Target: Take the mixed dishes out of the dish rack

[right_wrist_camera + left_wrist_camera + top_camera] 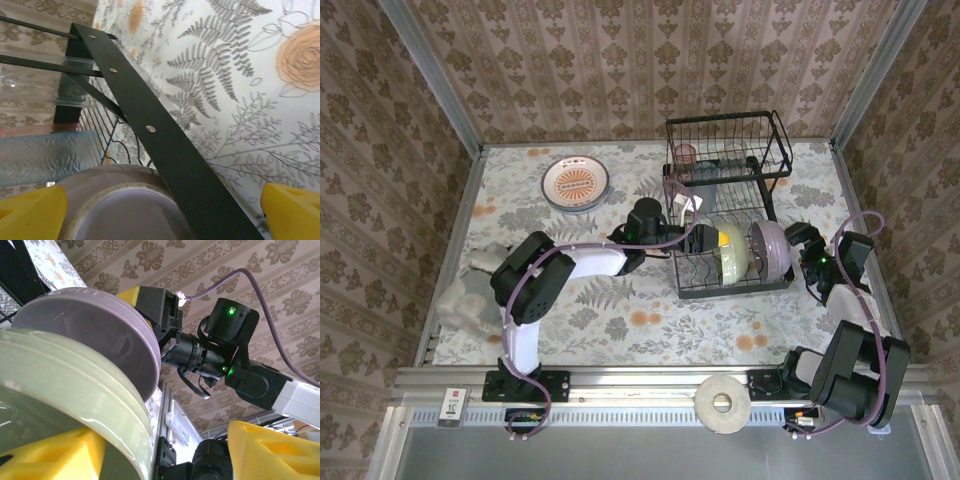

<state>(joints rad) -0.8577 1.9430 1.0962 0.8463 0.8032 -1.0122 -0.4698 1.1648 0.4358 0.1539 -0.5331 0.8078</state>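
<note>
We record a floral tablecloth (650, 335) underfoot of everything, and patterned wallpaper (620, 60) rising on three sides of it. A crumpled pale cloth (468, 295) lies at the left edge. On the metal rail (620, 380) at the near edge rest a white roll of tape (722, 402) and, further left, a small card (452, 405).

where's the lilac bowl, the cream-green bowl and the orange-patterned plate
lilac bowl (770, 252), top external view, on its outer wall
cream-green bowl (738, 258), top external view, on its outer wall
orange-patterned plate (576, 183), top external view, on its centre pattern
</note>
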